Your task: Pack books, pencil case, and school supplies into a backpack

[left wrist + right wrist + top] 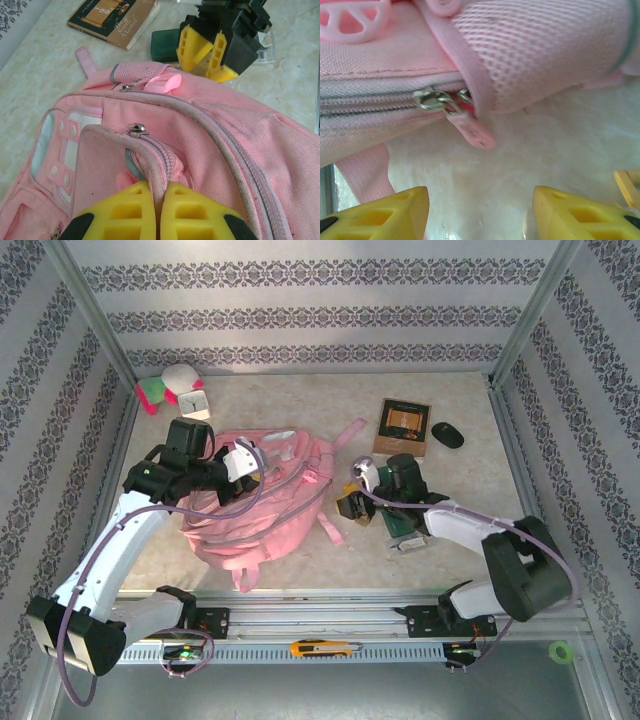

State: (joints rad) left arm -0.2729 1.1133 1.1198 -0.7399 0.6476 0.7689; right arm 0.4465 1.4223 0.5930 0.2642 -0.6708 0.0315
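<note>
The pink backpack [270, 502] lies flat in the middle of the table. My left gripper [252, 472] is over its left part, shut on the raised zip edge [159, 165] of the backpack [225, 145], its yellow fingertips [135, 200] pinching the fabric. My right gripper [350, 502] sits at the bag's right side, open, low over the table; a pink zip pull [470, 131] hangs just beyond its fingers [395, 210]. The brown book [402, 426] lies at the back right. The dark green pencil case [164, 44] lies under the right gripper [210, 60].
A black oval object [447, 434] lies right of the book. A white clock [192, 402] and a plush toy [165, 385] sit in the back left corner. A yellow box cutter [325, 648] rests on the front rail. Metal frame posts line both sides.
</note>
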